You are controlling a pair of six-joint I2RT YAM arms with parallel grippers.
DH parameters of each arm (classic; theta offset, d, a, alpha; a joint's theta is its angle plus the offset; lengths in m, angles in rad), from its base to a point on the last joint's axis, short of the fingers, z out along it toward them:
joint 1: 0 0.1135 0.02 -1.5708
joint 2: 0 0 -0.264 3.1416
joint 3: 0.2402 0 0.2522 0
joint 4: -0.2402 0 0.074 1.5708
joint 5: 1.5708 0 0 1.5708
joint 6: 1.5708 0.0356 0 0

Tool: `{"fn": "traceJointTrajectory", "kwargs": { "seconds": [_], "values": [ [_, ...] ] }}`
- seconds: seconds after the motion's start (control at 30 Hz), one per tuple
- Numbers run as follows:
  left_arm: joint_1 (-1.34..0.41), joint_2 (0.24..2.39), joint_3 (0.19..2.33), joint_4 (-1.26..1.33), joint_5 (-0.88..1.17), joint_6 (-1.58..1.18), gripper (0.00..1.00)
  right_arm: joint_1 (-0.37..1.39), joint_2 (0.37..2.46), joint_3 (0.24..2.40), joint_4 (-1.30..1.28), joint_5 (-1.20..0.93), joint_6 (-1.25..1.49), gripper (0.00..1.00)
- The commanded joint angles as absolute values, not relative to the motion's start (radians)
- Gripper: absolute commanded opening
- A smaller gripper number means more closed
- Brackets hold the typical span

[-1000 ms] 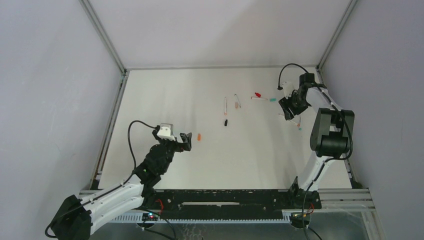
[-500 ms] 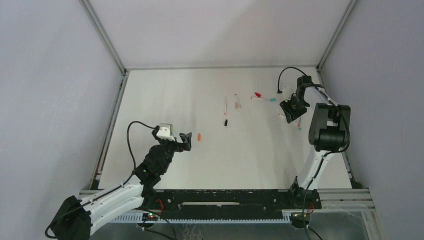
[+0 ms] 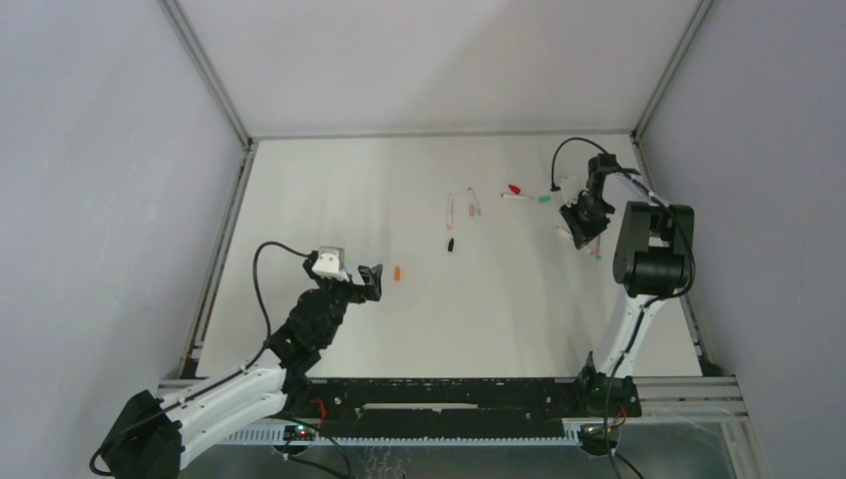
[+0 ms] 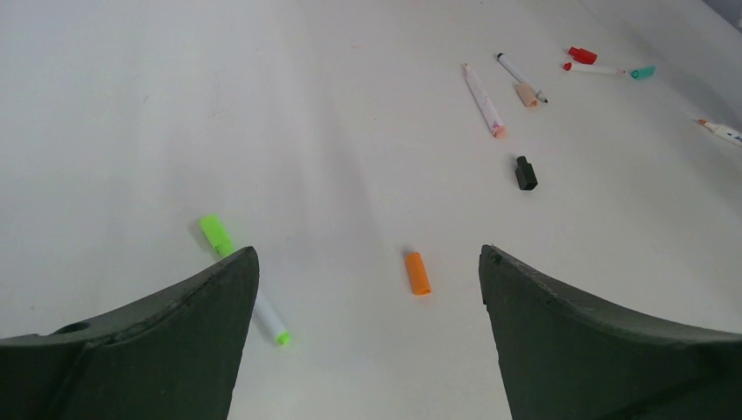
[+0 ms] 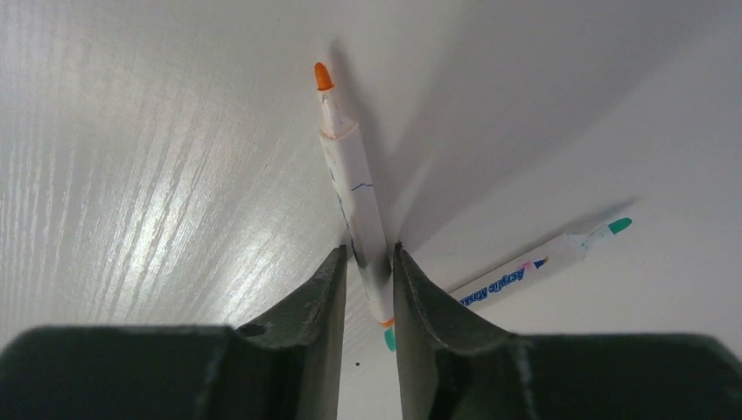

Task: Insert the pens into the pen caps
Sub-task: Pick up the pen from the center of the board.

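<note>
- orange-tipped pen (image 5: 350,175): lies flat on the counter (image 5: 131,175) at its far right. Its tip points away from the right wrist camera, and a thin blue scribble marks the white barrel (no word to read).
- right hand (image 5: 369,254): down at the counter, with a finger closing in on each side of that pen's barrel near its back end.
- teal-tipped pen (image 5: 542,258): just beside, its back end meeting the orange-tipped pen's between the fingers. Blue lettering runs along the barrel, seemingly "Acrylic Marker" (too slanted to be sure).
- Loose caps, five counted in the left wrist view: orange cap (image 4: 417,273), black cap (image 4: 525,172), peach cap, red cap (image 4: 580,55), teal cap (image 4: 643,73). The red and teal ones lie near each other at the far side.
- Pens in that same view, five: green pen (image 4: 214,236) partly under the left finger, plain pen (image 4: 484,87), thin pen (image 4: 522,80), red-tipped pen (image 4: 597,68) reaching the teal cap, and a cut-off pen (image 4: 722,131) (at the frame's right edge).
- left hand (image 4: 367,254): over the near-left counter, fingers wide apart and holding nothing, with the orange cap just ahead between them.
</note>
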State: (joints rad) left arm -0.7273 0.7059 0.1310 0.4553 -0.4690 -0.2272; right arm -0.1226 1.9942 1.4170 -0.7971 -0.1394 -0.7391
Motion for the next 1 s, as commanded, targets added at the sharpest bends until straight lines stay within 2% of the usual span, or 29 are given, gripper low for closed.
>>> {"fn": "traceJointTrajectory", "kwargs": {
  "seconds": [0.0,0.2,0.47,0.6,0.67,0.87,0.97],
  "values": [
    [-0.726,0.697,0.118,0.499,-0.485,-0.218,0.98,-0.122,2.011,1.460,-0.847,-0.154,-0.748,0.30],
    [-0.725,0.693,0.115,0.499,-0.487,-0.219,0.98,-0.111,2.036,1.467,-0.882,-0.168,-0.755,0.23],
    [-0.726,0.683,0.110,0.501,-0.489,-0.221,0.98,-0.083,2.073,1.461,-0.898,-0.154,-0.753,0.30],
    [-0.724,0.679,0.107,0.501,-0.489,-0.221,0.98,-0.071,2.075,1.455,-0.899,-0.154,-0.749,0.29],
    [-0.725,0.678,0.106,0.502,-0.489,-0.221,0.98,-0.067,2.072,1.453,-0.901,-0.165,-0.746,0.25],
    [-0.725,0.675,0.105,0.500,-0.490,-0.222,0.99,-0.063,2.015,1.448,-0.902,-0.224,-0.731,0.04],
    [-0.724,0.662,0.101,0.497,-0.485,-0.222,1.00,-0.063,1.955,1.440,-0.904,-0.296,-0.724,0.00]
  ]
}}
